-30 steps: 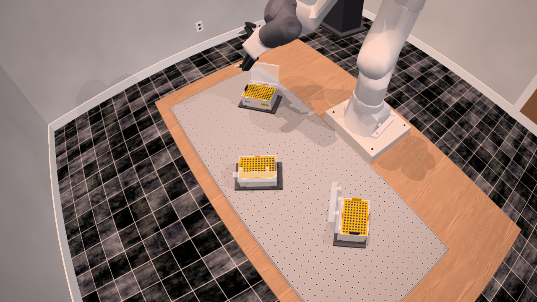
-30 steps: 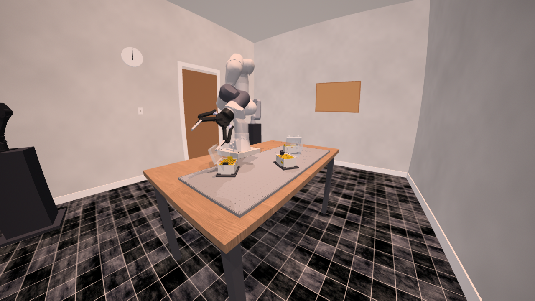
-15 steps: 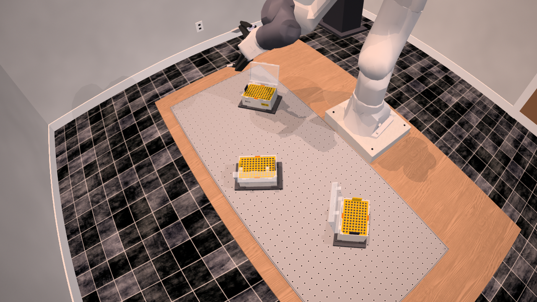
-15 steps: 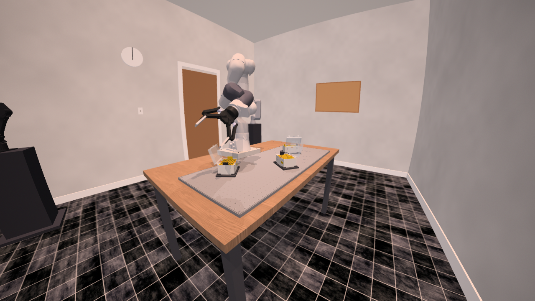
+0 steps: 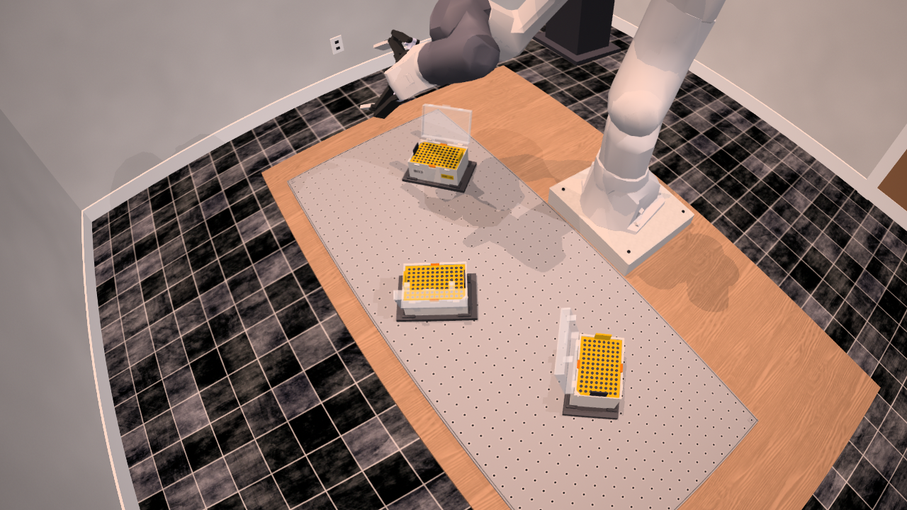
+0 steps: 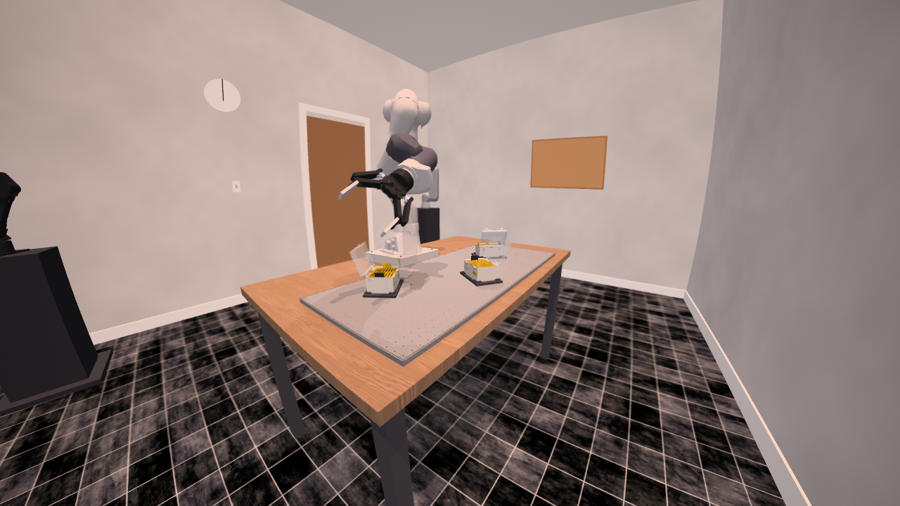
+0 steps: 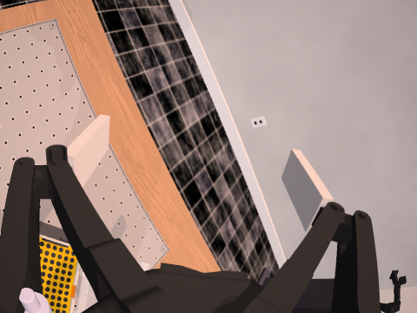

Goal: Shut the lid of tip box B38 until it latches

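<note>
Three white tip boxes with yellow inserts sit on dark holder plates on the perforated mat. The far box has its clear lid standing up at the rear, and its stickers face the mat's middle. The middle box and the near box also have their lids open. The near box's lid stands along one side. The sticker IDs are too small to read. My gripper is open and empty, above and behind the far box's lid and apart from it. It also shows in the side view. The wrist view shows the spread fingers and a corner of the yellow insert.
The robot base stands on the wooden table beside the mat. The table's end edge lies just below the gripper. A black pedestal stands on the floor, away from the table.
</note>
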`<action>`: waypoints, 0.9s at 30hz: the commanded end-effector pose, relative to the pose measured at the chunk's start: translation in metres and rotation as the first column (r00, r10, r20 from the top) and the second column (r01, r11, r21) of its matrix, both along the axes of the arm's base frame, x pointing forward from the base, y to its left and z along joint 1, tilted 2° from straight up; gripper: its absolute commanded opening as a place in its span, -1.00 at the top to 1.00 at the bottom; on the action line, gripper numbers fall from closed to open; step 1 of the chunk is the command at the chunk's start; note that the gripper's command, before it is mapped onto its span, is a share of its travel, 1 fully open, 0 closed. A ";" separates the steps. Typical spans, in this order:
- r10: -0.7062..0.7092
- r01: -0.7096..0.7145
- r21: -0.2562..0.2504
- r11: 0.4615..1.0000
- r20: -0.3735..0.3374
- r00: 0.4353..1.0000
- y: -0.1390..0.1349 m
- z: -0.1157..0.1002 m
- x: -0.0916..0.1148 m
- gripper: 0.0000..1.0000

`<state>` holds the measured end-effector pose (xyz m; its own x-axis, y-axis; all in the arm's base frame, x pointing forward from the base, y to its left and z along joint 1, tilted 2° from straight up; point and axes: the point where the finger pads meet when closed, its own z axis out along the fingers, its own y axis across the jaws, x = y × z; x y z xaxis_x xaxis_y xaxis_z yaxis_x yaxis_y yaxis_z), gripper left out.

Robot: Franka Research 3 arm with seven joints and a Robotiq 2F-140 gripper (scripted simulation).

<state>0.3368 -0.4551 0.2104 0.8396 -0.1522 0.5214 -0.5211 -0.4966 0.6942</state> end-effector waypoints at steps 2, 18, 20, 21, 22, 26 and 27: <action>-0.006 0.007 -0.022 1.000 0.031 1.000 0.003 0.014 0.015 -1.00; 0.013 0.002 -0.091 0.996 0.163 0.986 0.027 0.053 0.066 -1.00; 0.013 0.002 -0.091 0.996 0.163 0.986 0.032 0.058 0.073 -1.00; 0.013 0.002 -0.091 0.996 0.163 0.986 0.034 0.061 0.077 -1.00; 0.013 0.002 -0.091 0.996 0.163 0.986 0.037 0.064 0.080 -1.00; 0.013 0.002 -0.091 0.996 0.163 0.986 0.041 0.069 0.087 -1.00; 0.013 0.002 -0.091 0.996 0.163 0.986 0.043 0.072 0.091 -1.00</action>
